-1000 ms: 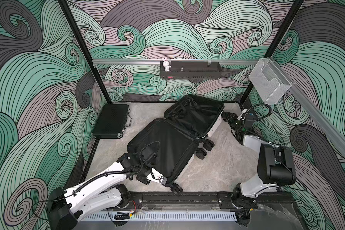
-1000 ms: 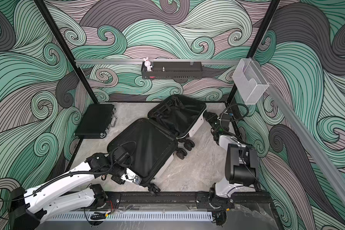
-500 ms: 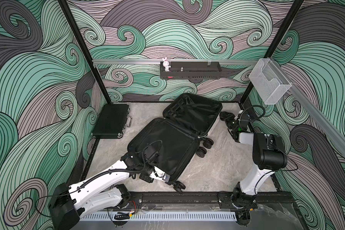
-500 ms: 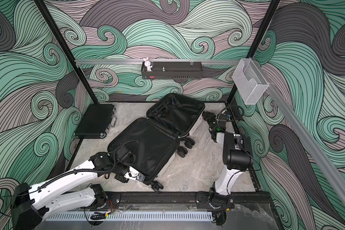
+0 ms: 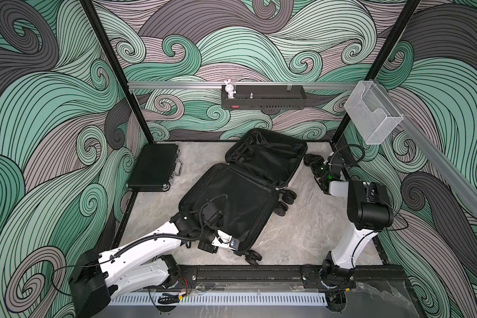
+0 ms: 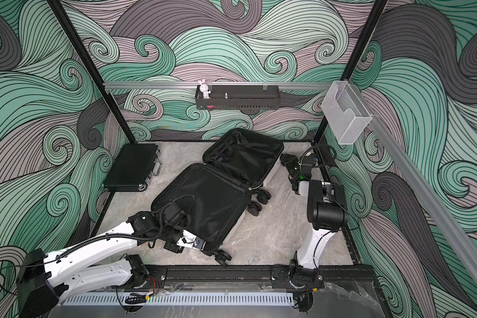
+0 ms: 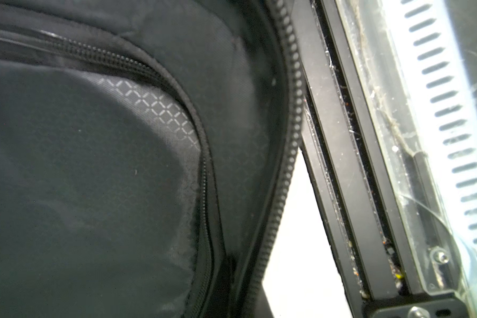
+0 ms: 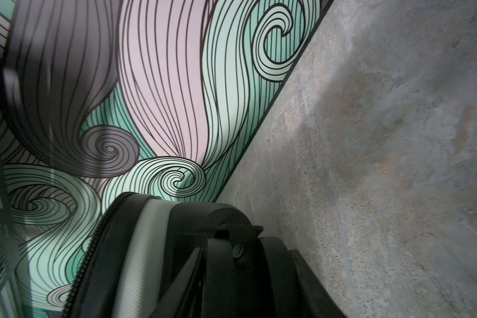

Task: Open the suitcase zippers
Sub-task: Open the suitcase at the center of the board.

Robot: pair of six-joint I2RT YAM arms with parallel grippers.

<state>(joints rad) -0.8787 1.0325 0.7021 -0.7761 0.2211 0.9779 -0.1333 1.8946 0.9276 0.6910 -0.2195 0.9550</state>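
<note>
- The left fingers (image 5: 230, 242) are closed tight at the lowest corner of the suitcase (image 5: 245, 192), low and centre in both top views. I cannot tell whether they pinch anything there, and the left wrist view shows none of them.
- The right fingers (image 5: 310, 160) sit just beside the right edge of the suitcase's upper half, right of centre. They stand partly open; I cannot tell whether they touch the shell.
- The suitcase lies open in the middle of the frame with both halves showing black lining. Its wheels (image 5: 285, 199) stick out on the right side.
- The zippers (image 7: 289, 132) are undone. In the left wrist view the toothed band runs free along the rim. In the right wrist view, teeth (image 8: 87, 258) edge the white shell at lower left.
- The desk (image 5: 300, 234) is a grey, mottled, stone-look surface.
- A flat black briefcase (image 5: 154, 168) lies at the desk's left edge, apart from the suitcase.
- The walls (image 5: 53, 110) carry teal, grey and mauve swirls.
- A black shelf (image 5: 262, 100) hangs on the back rail, upper centre, with a white rabbit (image 5: 229, 88) at its left end.
- A white wire-mesh box (image 5: 372, 115) hangs at upper right.
</note>
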